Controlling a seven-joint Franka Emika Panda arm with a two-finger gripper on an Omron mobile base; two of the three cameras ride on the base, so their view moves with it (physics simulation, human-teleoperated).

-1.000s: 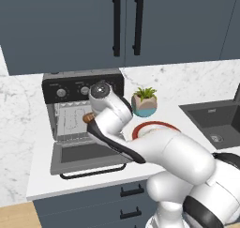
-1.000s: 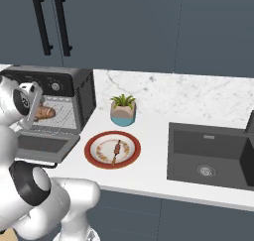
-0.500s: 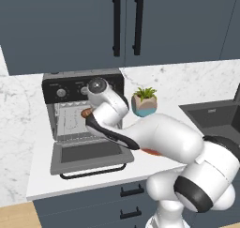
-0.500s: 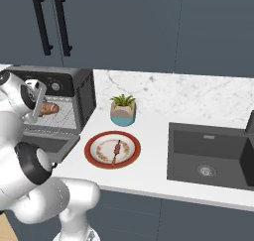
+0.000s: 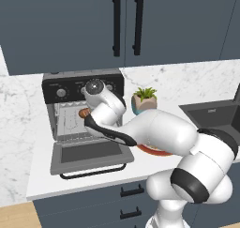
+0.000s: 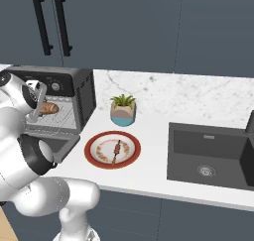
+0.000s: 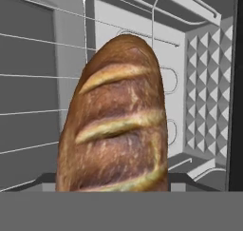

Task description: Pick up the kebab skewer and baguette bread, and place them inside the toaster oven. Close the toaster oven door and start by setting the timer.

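The baguette bread [image 7: 116,120] is golden-brown with pale scored slashes. It hangs crosswise over the wire rack [image 7: 28,111] in the mouth of the toaster oven [image 5: 82,84]. My gripper [image 6: 41,106] is shut on its near end, and the loaf [image 6: 49,107] lies side to side in the cavity. The toaster oven door [image 5: 89,156] lies dropped open and flat, with its black bar handle at the front. The kebab skewer [image 6: 117,150] rests on a red-rimmed plate [image 6: 99,158] to the right of the oven. My arm hides most of that plate in the left base view.
A potted plant [image 6: 123,110] in a blue pot stands behind the plate, next to the oven's right side. A dark sink [image 6: 213,155] is sunk into the counter at the right. Dark wall cabinets with black handles [image 5: 126,23] hang above the oven.
The arm has stretched forward and the baguette has travelled a little deeper into the oven. The skewer and plate have stayed put.
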